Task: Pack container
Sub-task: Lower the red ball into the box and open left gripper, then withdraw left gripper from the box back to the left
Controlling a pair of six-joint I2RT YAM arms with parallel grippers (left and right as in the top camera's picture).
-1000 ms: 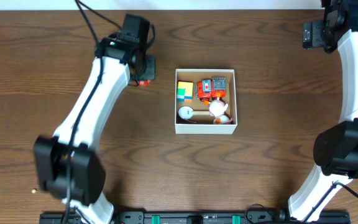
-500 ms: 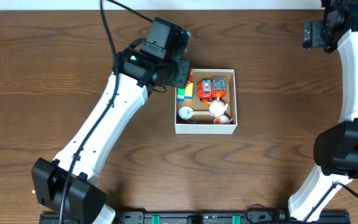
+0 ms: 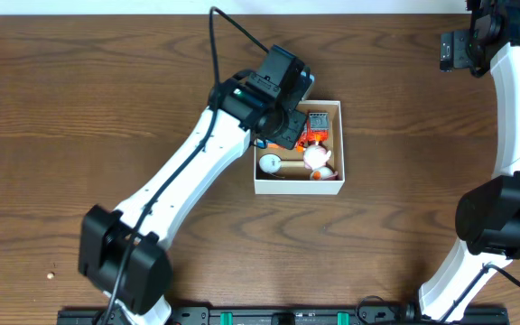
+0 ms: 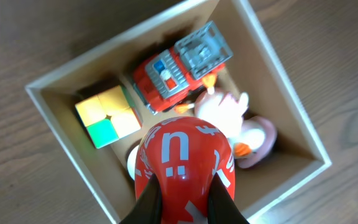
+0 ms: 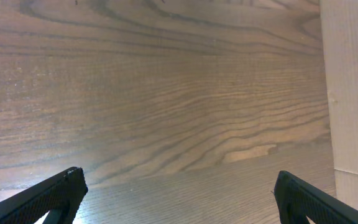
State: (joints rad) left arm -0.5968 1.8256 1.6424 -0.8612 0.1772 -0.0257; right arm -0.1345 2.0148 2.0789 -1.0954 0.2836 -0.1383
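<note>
Brown wood tabletop (image 3: 61, 108), and we see the square container (image 3: 298, 188) just right of centre, no long axis, walls parallel to the table's edges. Our left gripper (image 4: 182, 202) clamps a red toy (image 4: 182, 155) above it; our right gripper (image 5: 179, 193) gapes wide.

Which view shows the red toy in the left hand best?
The left wrist view: the red toy fills the middle, gripped by the left hand above the container. Overhead, the left arm hides it. The right wrist view misses it.
</note>
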